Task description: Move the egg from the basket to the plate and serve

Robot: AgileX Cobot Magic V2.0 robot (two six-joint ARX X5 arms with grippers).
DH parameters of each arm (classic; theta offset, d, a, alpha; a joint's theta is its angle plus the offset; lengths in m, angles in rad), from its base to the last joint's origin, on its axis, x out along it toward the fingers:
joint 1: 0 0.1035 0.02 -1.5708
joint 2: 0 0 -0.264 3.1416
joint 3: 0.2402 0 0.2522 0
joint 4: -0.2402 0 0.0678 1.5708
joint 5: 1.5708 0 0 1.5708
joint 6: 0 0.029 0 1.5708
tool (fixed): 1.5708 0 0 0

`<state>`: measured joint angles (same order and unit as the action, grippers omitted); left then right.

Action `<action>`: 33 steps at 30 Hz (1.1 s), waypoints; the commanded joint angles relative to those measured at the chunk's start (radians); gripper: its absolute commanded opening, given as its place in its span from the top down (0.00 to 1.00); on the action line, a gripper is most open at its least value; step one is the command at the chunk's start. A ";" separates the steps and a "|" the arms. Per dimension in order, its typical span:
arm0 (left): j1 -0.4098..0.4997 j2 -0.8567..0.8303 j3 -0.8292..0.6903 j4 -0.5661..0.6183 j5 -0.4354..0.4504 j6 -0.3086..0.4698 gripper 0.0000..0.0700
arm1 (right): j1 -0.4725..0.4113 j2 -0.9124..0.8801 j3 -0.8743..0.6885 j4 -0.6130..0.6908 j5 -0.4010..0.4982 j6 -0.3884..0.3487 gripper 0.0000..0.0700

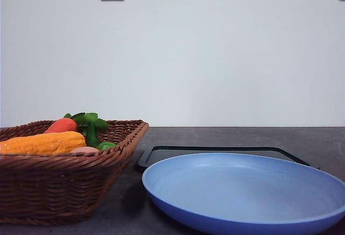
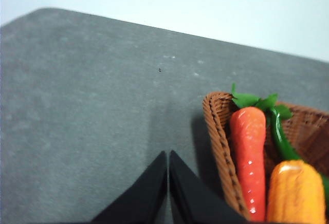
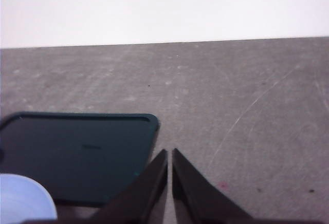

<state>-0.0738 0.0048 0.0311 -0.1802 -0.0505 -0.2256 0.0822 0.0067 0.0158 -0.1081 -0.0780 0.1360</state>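
The brown wicker basket (image 1: 64,175) stands at the front left of the table. A sliver of the pinkish egg (image 1: 84,150) peeks over its rim, below the corn cob. The light blue plate (image 1: 242,192) lies bare at the front right. My left gripper (image 2: 168,156) is shut with nothing in it, over bare table beside the basket's (image 2: 218,142) outer wall. Shut and holding nothing as well, my right gripper (image 3: 169,154) hovers just off the corner of the black tray, and a bit of the plate's rim (image 3: 23,198) shows past that tray.
The basket also holds an orange-yellow corn cob (image 1: 43,142), a red-orange carrot (image 1: 61,125) with green leaves, and a green vegetable (image 1: 91,132). A flat black tray (image 1: 215,151) lies behind the plate. Grey tabletop (image 3: 247,106) stretches beyond the tray.
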 commanded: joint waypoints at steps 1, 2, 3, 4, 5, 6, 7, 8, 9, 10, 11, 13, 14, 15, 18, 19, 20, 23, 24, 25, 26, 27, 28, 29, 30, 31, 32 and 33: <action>0.002 -0.002 -0.027 -0.005 0.006 -0.089 1.00 | 0.000 -0.003 -0.002 0.011 -0.001 0.083 1.00; 0.002 -0.002 -0.027 -0.005 0.006 -0.105 1.00 | 0.000 -0.003 -0.002 0.010 0.000 0.102 1.00; 0.002 -0.002 -0.027 -0.005 0.006 -0.110 1.00 | 0.000 -0.003 -0.002 0.010 0.000 0.121 1.00; 0.002 -0.002 -0.026 -0.005 0.006 -0.110 1.00 | 0.000 -0.003 -0.002 0.010 0.000 0.137 1.00; 0.002 -0.002 -0.026 -0.005 0.006 -0.110 1.00 | 0.000 -0.003 -0.002 0.010 -0.001 0.159 1.00; 0.002 -0.002 -0.026 -0.007 0.007 -0.114 1.00 | 0.000 -0.003 -0.001 0.009 -0.003 0.182 1.00; 0.002 -0.002 -0.026 -0.008 0.015 -0.131 1.00 | 0.000 -0.003 0.001 0.006 -0.009 0.197 1.00; 0.002 -0.002 -0.026 -0.006 0.036 -0.139 1.00 | 0.000 -0.003 0.004 0.000 -0.014 0.210 1.00; 0.002 -0.002 -0.024 -0.004 0.067 -0.147 1.00 | 0.000 -0.003 0.011 -0.011 -0.024 0.224 1.00; 0.002 -0.002 -0.021 -0.004 0.093 -0.157 1.00 | 0.000 -0.003 0.017 -0.019 -0.032 0.230 1.00; 0.002 -0.001 -0.015 -0.007 0.117 -0.169 1.00 | 0.000 -0.003 0.024 -0.029 -0.038 0.235 1.00; 0.002 0.001 0.003 -0.022 0.162 -0.184 1.00 | 0.000 -0.003 0.044 -0.064 -0.053 0.241 1.00; 0.002 0.003 0.014 -0.033 0.172 -0.184 1.00 | 0.000 -0.002 0.056 -0.087 -0.054 0.243 1.00; 0.002 0.009 0.028 -0.045 0.179 -0.184 1.00 | 0.000 -0.002 0.071 -0.114 -0.053 0.243 1.00; 0.002 0.038 0.070 -0.076 0.183 -0.184 1.00 | -0.001 0.001 0.111 -0.167 -0.053 0.243 1.00; 0.002 0.056 0.089 -0.086 0.187 -0.184 1.00 | -0.001 0.005 0.130 -0.184 -0.053 0.243 1.00; 0.002 0.074 0.105 -0.090 0.192 -0.184 1.00 | -0.001 0.011 0.145 -0.195 -0.053 0.243 1.00; 0.002 0.141 0.151 -0.089 0.228 -0.183 1.00 | -0.001 0.048 0.201 -0.225 -0.053 0.242 1.00; 0.002 0.171 0.171 -0.088 0.238 -0.183 1.00 | -0.001 0.067 0.224 -0.237 -0.053 0.241 1.00; 0.001 0.198 0.186 -0.089 0.244 -0.183 1.00 | -0.001 0.087 0.243 -0.244 -0.053 0.237 1.00; 0.001 0.225 0.202 -0.089 0.248 -0.182 1.00 | -0.001 0.108 0.262 -0.252 -0.054 0.230 1.00; 0.001 0.258 0.220 -0.088 0.260 -0.177 1.00 | -0.001 0.134 0.285 -0.264 -0.055 0.219 1.00; 0.001 0.285 0.236 -0.088 0.273 -0.170 1.00 | 0.000 0.158 0.304 -0.274 -0.058 0.210 1.00; 0.000 0.313 0.252 -0.087 0.291 -0.161 1.00 | 0.000 0.184 0.325 -0.288 -0.065 0.202 1.00; 0.000 0.345 0.269 -0.087 0.319 -0.151 1.00 | 0.000 0.215 0.348 -0.304 -0.078 0.191 1.00; -0.001 0.375 0.285 -0.089 0.342 -0.146 1.00 | 0.000 0.243 0.367 -0.317 -0.091 0.184 1.00; -0.002 0.404 0.302 -0.092 0.364 -0.145 1.00 | 0.000 0.273 0.386 -0.330 -0.102 0.178 1.00; -0.005 0.437 0.320 -0.092 0.385 -0.145 1.00 | 0.000 0.306 0.405 -0.344 -0.111 0.166 1.00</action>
<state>-0.0752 0.4224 0.3289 -0.2817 0.3180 -0.3902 0.0822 0.2917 0.4039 -0.4514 -0.1837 0.3337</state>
